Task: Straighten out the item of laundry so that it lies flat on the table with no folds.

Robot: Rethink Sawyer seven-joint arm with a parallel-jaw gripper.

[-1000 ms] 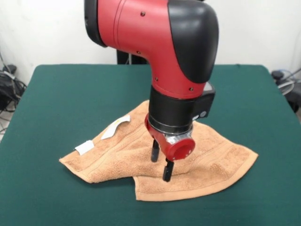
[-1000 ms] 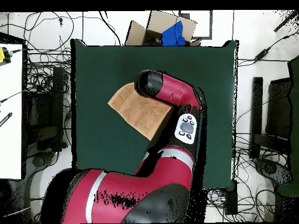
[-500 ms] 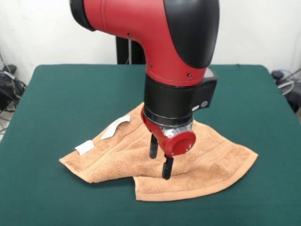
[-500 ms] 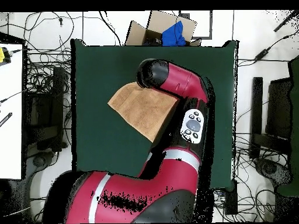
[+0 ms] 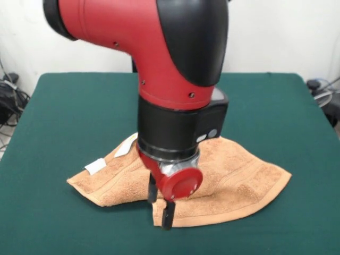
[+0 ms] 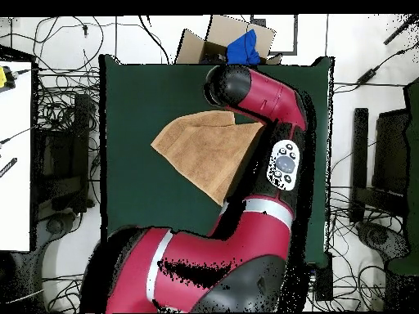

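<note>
On my screens: one orange-tan terry towel (image 5: 234, 180), rumpled and partly folded over itself near the middle of the green desk (image 5: 69, 106), its long axis running left to right in the front view, with a white label tag (image 5: 95, 166) at its left edge. End effector (image 5: 160, 204) hangs at the towel's near edge, fingers spread and holding nothing.

White wall (image 5: 287, 32) behind; pale floor (image 6: 57, 33) strewn with cables (image 6: 65, 74); cardboard box (image 6: 214, 37); white desk (image 6: 15, 155).
</note>
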